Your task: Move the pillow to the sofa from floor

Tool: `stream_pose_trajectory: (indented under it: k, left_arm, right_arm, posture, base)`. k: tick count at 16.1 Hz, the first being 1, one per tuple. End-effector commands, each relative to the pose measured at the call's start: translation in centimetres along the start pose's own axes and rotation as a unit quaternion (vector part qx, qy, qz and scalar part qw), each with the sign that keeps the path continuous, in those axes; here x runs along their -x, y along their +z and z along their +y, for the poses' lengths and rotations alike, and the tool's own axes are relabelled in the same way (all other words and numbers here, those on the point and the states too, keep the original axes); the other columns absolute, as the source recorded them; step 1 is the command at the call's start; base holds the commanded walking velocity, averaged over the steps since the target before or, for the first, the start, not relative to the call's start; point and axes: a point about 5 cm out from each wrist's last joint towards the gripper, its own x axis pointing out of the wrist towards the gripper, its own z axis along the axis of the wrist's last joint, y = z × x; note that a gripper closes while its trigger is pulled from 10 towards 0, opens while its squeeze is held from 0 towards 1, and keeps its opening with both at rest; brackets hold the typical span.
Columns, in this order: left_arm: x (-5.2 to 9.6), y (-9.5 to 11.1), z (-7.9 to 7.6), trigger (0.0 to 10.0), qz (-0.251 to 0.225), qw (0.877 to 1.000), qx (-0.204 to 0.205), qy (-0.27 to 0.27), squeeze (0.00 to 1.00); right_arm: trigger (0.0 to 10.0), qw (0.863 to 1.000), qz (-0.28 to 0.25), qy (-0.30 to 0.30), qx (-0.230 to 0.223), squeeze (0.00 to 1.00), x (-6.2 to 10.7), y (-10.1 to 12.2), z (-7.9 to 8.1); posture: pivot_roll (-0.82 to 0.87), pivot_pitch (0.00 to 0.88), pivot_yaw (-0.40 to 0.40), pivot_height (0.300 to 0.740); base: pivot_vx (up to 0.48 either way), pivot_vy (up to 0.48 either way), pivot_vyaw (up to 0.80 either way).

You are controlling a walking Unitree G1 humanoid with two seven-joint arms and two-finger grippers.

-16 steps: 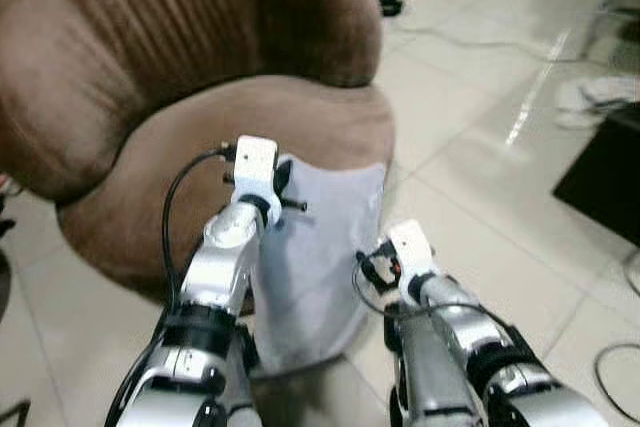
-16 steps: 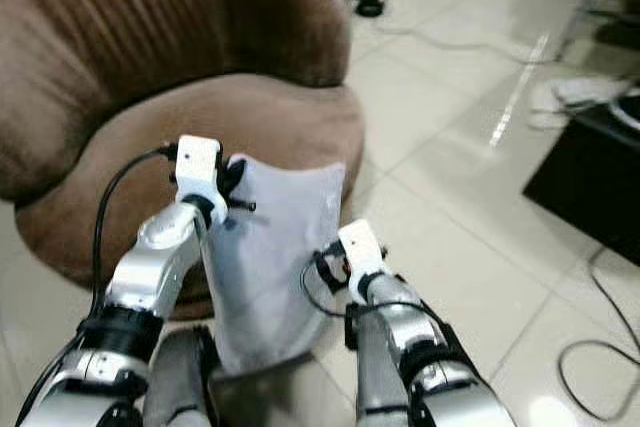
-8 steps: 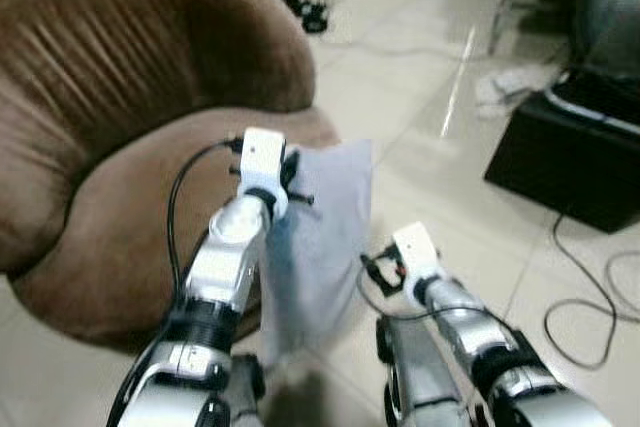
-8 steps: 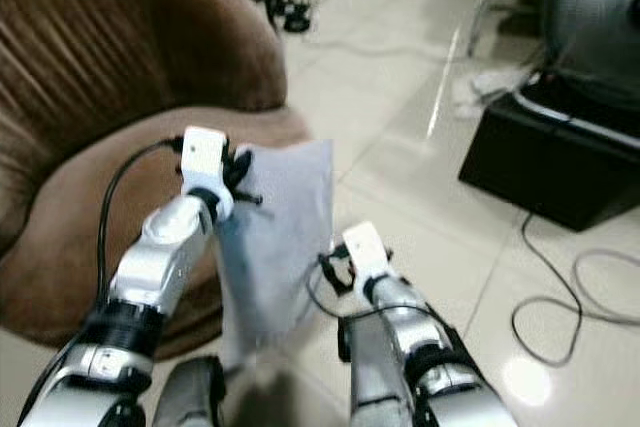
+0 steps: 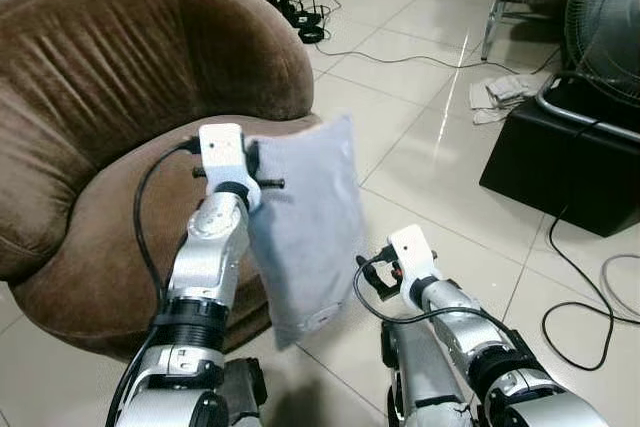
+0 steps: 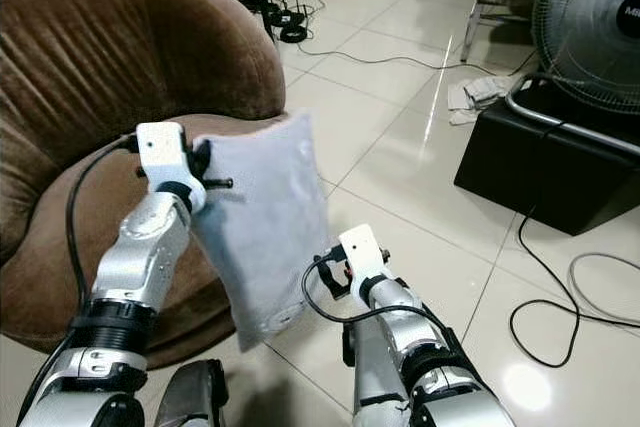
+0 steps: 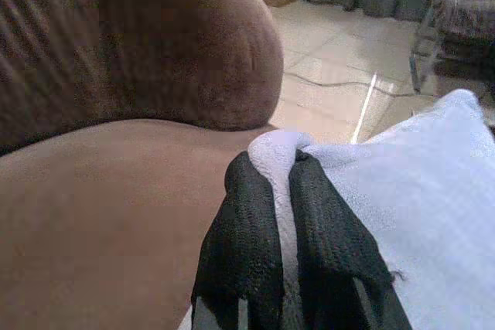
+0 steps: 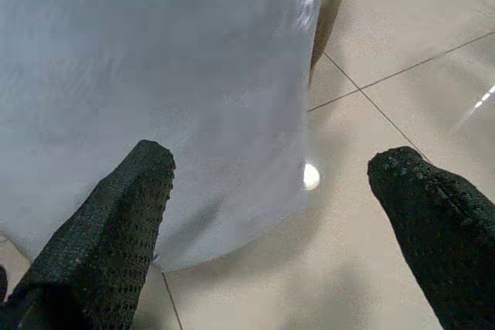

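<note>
Tiled floor [image 5: 440, 157] is spreading to my right while the brown sofa [image 5: 110, 147] is sitting to my left. I am pinching the grey pillow [image 5: 305, 222] by its top corner in my left gripper [image 7: 282, 191], letting it dangle long-axis down beside the seat (already airborne). My right gripper [image 8: 271, 214] is hovering spread wide, just beside its lower edge.

The pillow [image 5: 305, 222] is pale grey-white, soft and rectangular, hanging upright in the air by its upper corner, pinched in the left gripper [image 7: 280, 161]. Its lower end dangles free above the tiled floor, just beside the front edge of the brown round sofa [image 5: 120, 107], whose seat lies behind it.
</note>
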Motion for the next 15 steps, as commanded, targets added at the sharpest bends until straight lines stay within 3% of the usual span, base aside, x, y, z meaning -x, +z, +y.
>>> stream_pose_trajectory:
  k: [1,5,6,11,15]
  left_arm:
    - [0.1,2.0,0.5,10.0,-0.043,0.999,0.004,0.014,0.0]
    - [1.5,1.5,2.1,10.0,-0.048,0.998,-0.002,0.039,0.0]
    - [1.8,0.5,3.0,10.0,-0.031,0.998,-0.001,0.062,0.0]
    - [1.6,-0.2,2.5,10.0,-0.006,0.998,0.015,0.059,0.0]
    - [1.4,-0.5,1.6,10.0,0.004,0.999,-0.015,0.034,0.0]
  right_arm:
    - [10.0,1.0,0.002,0.002,-0.001,0.0,0.0,-0.1,0.0]
    - [10.0,1.0,0.004,-0.003,0.0,0.0,0.0,0.1,-0.6]
    - [10.0,1.0,0.005,-0.002,0.001,0.0,0.0,0.1,-0.6]
    - [10.0,1.0,0.006,0.003,0.002,0.0,0.0,0.0,-0.2]
    - [10.0,1.0,0.001,0.01,-0.001,0.0,0.2,-0.3,0.0]
  posture:
    - [-0.1,0.0,0.078,0.574]
    - [-0.08,0.0,0.065,0.574]
    - [-0.08,0.0,0.061,0.574]
    - [-0.08,0.0,0.062,0.574]
    - [-0.09,0.0,0.074,0.574]
  base:
    - [0.0,0.0,0.0]
    - [0.0,0.0,0.0]
    - [0.0,0.0,0.0]
    - [0.0,0.343,0.0]
    - [0.0,0.48,0.0]
